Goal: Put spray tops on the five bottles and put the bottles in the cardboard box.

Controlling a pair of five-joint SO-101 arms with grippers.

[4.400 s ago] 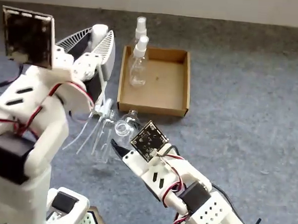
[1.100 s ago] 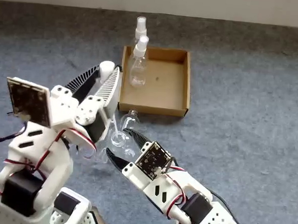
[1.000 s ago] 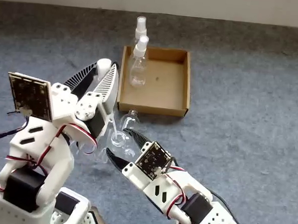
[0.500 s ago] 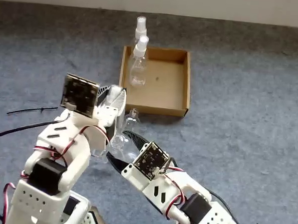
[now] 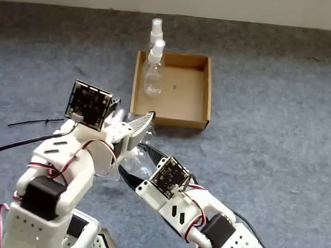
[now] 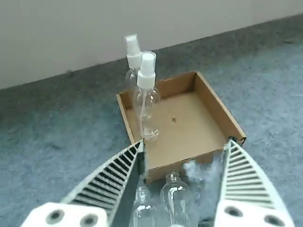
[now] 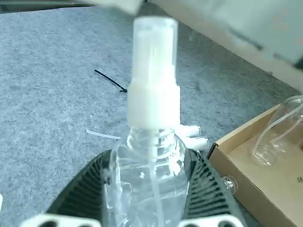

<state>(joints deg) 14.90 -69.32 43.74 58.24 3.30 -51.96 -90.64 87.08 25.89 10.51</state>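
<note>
The right gripper (image 7: 150,182) has its black jaws clamped around a clear bottle (image 7: 149,161) with a white spray top (image 7: 154,71) on its neck, just in front of the cardboard box (image 5: 208,93). The left gripper (image 6: 184,146) hangs close over it, ribbed jaws spread wide (gripping nothing). One capped bottle (image 5: 153,73) stands in the box's far corner, a second capped bottle (image 5: 156,28) just in front of it, inside the box.

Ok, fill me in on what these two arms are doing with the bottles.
The right gripper is clamped on a clear bottle that has a white spray top sitting on its neck. The left gripper hangs open close to it, by the front of the cardboard box. One capped bottle stands inside the box, and a second capped bottle stands just behind it, also inside the box. Uncapped bottles wait in front of the box.
</note>
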